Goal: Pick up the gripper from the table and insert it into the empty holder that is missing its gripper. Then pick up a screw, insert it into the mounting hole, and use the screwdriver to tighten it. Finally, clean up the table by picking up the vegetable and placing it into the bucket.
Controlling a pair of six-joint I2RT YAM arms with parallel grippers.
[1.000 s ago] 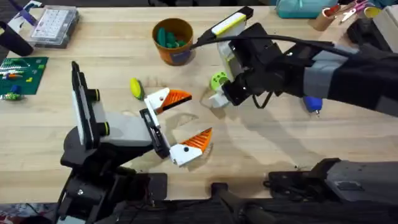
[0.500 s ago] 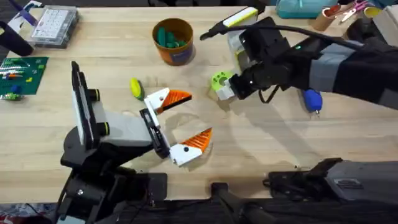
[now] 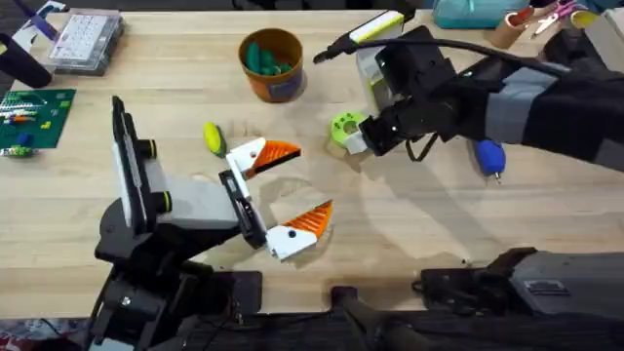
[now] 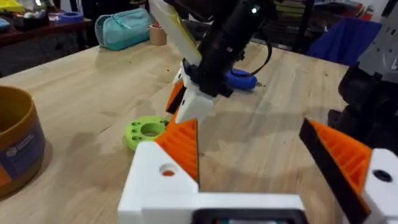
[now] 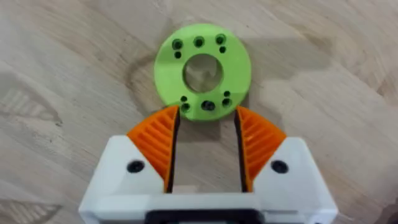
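The gripper [image 3: 343, 126] lies flat on the counter [image 3: 409, 224], a lime-green disc with a central hole and small holes around it; the right tool [image 3: 363, 139] sits just beside it, released, its orange pads [image 5: 155, 144] parted and their tips at the disc's rim, not closed on it; from the right wrist the gripper [image 5: 202, 70] lies just past the fingertips, the gap between the pads clearly wider than the disc's hole.

The bucket [image 3: 272, 64] stands well apart from the gripper, on the far side from the arm bases and toward the left arm; it holds teal-green pieces [image 3: 261, 60].

The vegetable [image 3: 214, 137] lies on the counter near the bucket, on the side nearer the bases, yellow with a green end; the left tool [image 3: 291, 187] hovers just beside it, released, its orange pads wide apart and holding nothing.

The screwdriver [image 3: 488, 157], blue, lies on the counter beyond the right arm from the gripper, partly hidden by the arm; from the left wrist it shows behind the right tool [image 4: 186, 102], with the gripper [image 4: 146, 132] on the counter in front.
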